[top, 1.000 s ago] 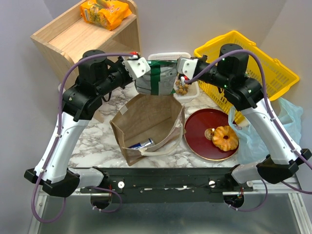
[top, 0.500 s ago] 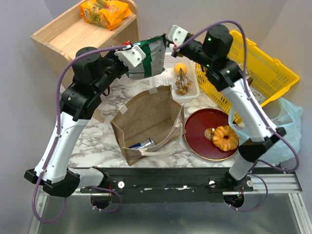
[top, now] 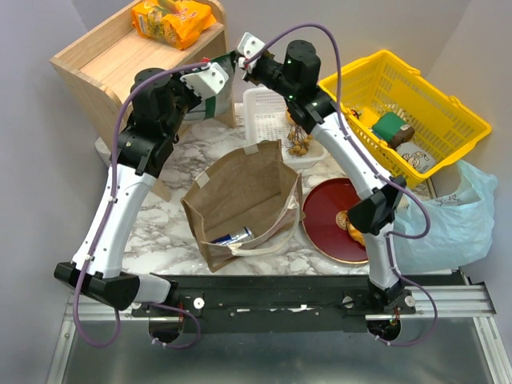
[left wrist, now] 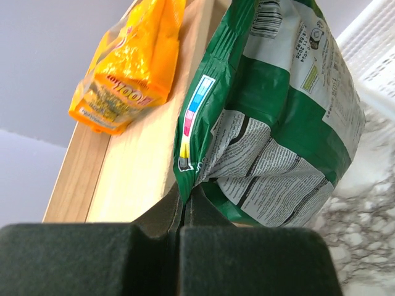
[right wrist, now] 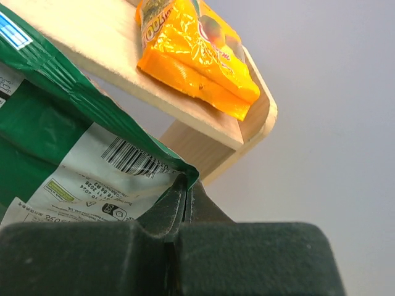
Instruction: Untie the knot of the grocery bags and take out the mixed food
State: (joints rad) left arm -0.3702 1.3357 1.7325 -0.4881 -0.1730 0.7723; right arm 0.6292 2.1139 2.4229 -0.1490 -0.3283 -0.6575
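A green and white foil snack packet [left wrist: 278,123] is held in the air between both hands at the far left of the marble desk [top: 168,236], just beside the front edge of the light wooden shelf [top: 104,56]. The left hand [left wrist: 185,198] is clamped shut on a thin corner of the packet's seam. The right hand [right wrist: 187,194] is pinched shut on the opposite edge, near the barcode.

Both grips are judged slight, since only a sliver of foil is caught in each. Should the hands be drawn apart or moved out of step, the seam could be torn or pulled out of one pinch. If the packet is released before it is fully over the shelf board, it could be dropped onto the white slotted plastic tray [top: 264,108] below. The orange plastic snack packet [top: 172,20] lying on the shelf could be shoved towards the far edge by a push that goes too deep. The brown paper bag [top: 240,196] stands open below the arms and could be tipped by a low return sweep. The light blue plastic bag [top: 452,216] lies slumped at the right edge of the desk; whether its knot is undone cannot be told.
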